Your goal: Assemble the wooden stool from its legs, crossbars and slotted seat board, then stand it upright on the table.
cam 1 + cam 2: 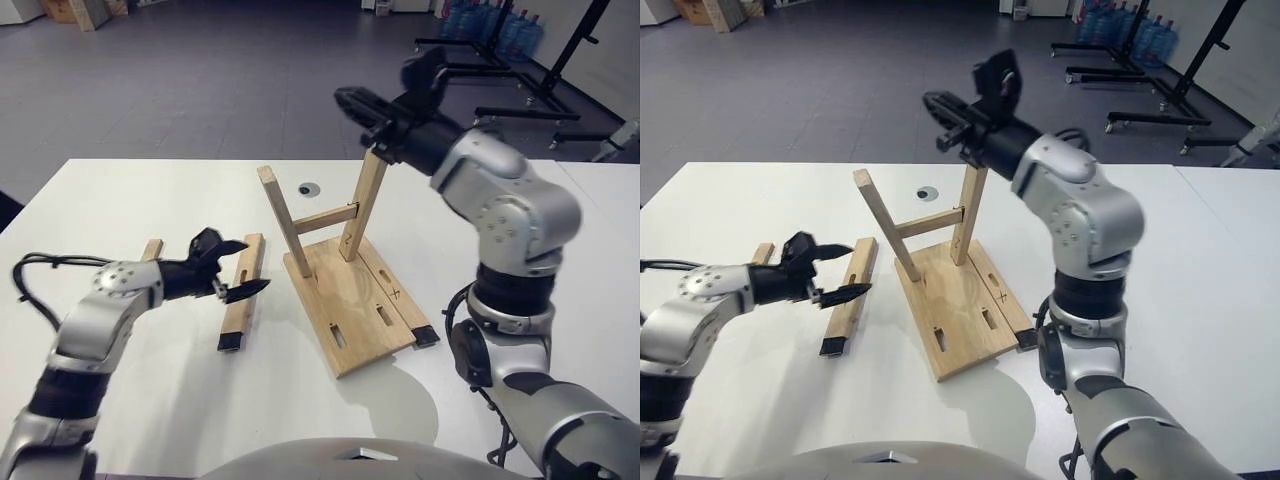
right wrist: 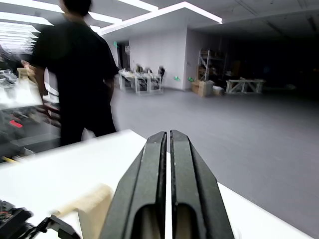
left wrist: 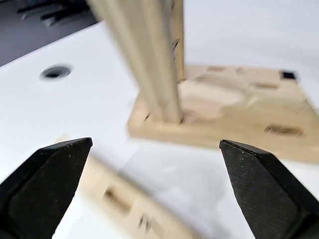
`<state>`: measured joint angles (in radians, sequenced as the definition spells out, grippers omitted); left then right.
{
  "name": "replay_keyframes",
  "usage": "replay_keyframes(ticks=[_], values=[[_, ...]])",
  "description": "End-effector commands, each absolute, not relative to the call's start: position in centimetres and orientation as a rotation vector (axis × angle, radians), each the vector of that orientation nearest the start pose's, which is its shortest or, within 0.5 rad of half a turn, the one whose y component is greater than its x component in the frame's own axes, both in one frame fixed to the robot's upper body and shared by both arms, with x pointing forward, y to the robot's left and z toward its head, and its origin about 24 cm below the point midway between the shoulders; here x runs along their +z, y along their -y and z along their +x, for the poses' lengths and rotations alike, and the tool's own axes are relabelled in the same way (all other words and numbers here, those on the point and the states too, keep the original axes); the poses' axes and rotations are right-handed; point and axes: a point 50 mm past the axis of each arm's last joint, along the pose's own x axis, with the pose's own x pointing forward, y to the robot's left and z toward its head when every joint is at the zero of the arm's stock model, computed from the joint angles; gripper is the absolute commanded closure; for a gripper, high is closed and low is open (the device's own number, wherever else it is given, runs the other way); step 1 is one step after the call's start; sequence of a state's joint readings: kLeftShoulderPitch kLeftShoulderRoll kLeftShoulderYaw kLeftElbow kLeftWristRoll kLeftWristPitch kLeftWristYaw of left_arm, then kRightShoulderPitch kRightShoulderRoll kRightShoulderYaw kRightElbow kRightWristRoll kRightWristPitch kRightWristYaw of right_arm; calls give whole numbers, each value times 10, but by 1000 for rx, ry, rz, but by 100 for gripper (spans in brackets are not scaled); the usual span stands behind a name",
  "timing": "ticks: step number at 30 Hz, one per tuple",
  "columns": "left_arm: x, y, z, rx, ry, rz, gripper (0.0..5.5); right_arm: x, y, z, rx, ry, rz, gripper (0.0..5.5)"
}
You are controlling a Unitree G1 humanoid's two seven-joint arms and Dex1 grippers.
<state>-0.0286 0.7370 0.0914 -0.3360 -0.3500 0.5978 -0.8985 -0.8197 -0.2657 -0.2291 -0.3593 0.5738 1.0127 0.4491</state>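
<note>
The slotted seat board [image 1: 352, 318] lies flat on the white table. Two legs stand in it, joined by a crossbar [image 1: 325, 218]: the left leg [image 1: 283, 222] leans, the right leg [image 1: 362, 205] is nearly upright. My right gripper [image 1: 348, 98] is shut with nothing between its fingers; it hovers just over the right leg's top [image 2: 92, 204]. My left gripper [image 1: 240, 268] is open, low over a loose leg [image 1: 243, 292] lying left of the board. In the left wrist view the open fingers [image 3: 45, 184] frame the standing leg [image 3: 149, 59] and the board [image 3: 234, 109].
Another leg with a black foot [image 1: 405, 308] lies along the board's right edge. A short wooden piece [image 1: 152, 249] lies behind my left arm. A round hole [image 1: 309, 188] sits in the table behind the legs. Black stands [image 1: 520, 75] are on the floor beyond.
</note>
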Motion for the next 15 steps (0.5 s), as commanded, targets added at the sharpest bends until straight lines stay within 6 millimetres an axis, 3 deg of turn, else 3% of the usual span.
replay_keyframes(ticks=[1,4,7,9,12,15], values=[[144,-269,227,-453,-361,260,81,308,180,268,790,315,116,539],[150,-281,235,-174,-338,236,81,314,218,255,699,349,149,539],[121,-277,250,24,-517,148,81,303,240,258,574,317,177,539],[90,-279,249,128,-663,145,81,293,241,266,531,287,204,539],[61,-298,245,250,-770,144,81,281,236,275,505,248,222,539],[64,-310,247,280,-736,115,81,272,232,279,503,223,216,539]])
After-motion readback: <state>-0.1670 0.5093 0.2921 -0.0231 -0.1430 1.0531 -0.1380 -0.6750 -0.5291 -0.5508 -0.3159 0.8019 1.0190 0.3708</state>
